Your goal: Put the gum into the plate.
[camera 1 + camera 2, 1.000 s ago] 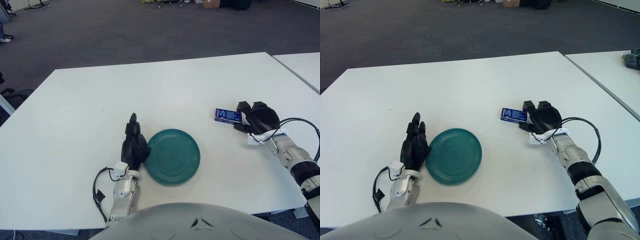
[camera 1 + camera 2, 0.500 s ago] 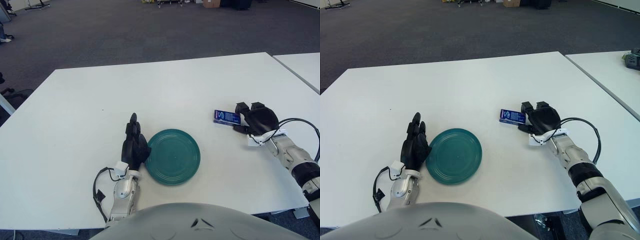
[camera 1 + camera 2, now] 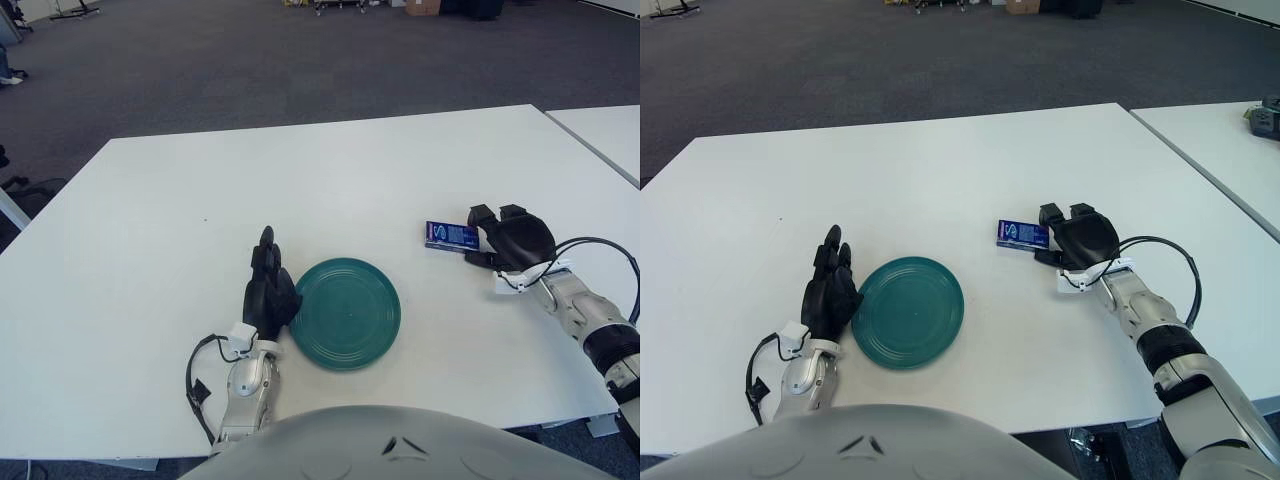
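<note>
Your left hand [image 3: 268,290] sits at the left, fingers [image 3: 265,252] straight and held together, pointing away from you toward the far side of the white table [image 3: 300,180]. They grasp nothing. The green plate [image 3: 345,312] lies just beside those fingers on their right, its left rim touching or all but touching the side of the hand; you cannot tell which from these views. The plate lies flat on the table with nothing in it.

Farther right, well apart from the plate, the gum [image 3: 452,235] lies flat on the tabletop: a small blue pack with white lettering, long side running left to right. It is outside the plate, between the plate and your right hand.

Your right hand [image 3: 1080,236] is at the right end of the gum. Its fingers [image 3: 1051,214] are curled forward and down, and two dark fingertips meet the pack's right end from the far side. The thumb shows at the near side of the pack's right end, but you cannot tell whether the fingers are clamped on the gum or only pressed against it. The pack looks to be lying on the table, not lifted. A black cable [image 3: 1168,250] loops off the right wrist, to the right of the fingers.
</note>
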